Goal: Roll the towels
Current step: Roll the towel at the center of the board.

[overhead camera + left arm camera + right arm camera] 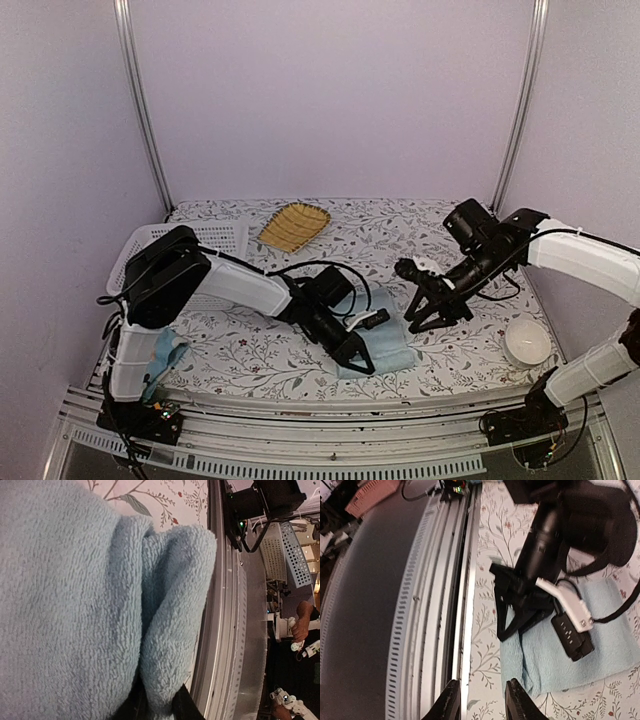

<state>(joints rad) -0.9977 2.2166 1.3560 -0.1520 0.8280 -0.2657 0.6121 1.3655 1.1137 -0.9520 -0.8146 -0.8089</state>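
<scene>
far left, the printed towel [168,352] is seen crumpled at the table edge, unrolled. at the near middle the plain towel [395,350] is only folded, one edge fold clenched in the left gripper [362,362], with the right gripper [430,318] released and empty beside it, so most of the rolling is judged undone. the floral table [250,355] is shared by a white basket [225,238], yellow tray [293,226] and white bowl [526,343], with lilac walls around.

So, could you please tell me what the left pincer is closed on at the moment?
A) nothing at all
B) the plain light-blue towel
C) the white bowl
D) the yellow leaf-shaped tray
B: in the left wrist view, a fold of the plain light-blue towel sits pinched between the two fingers of the left pincer.
</scene>
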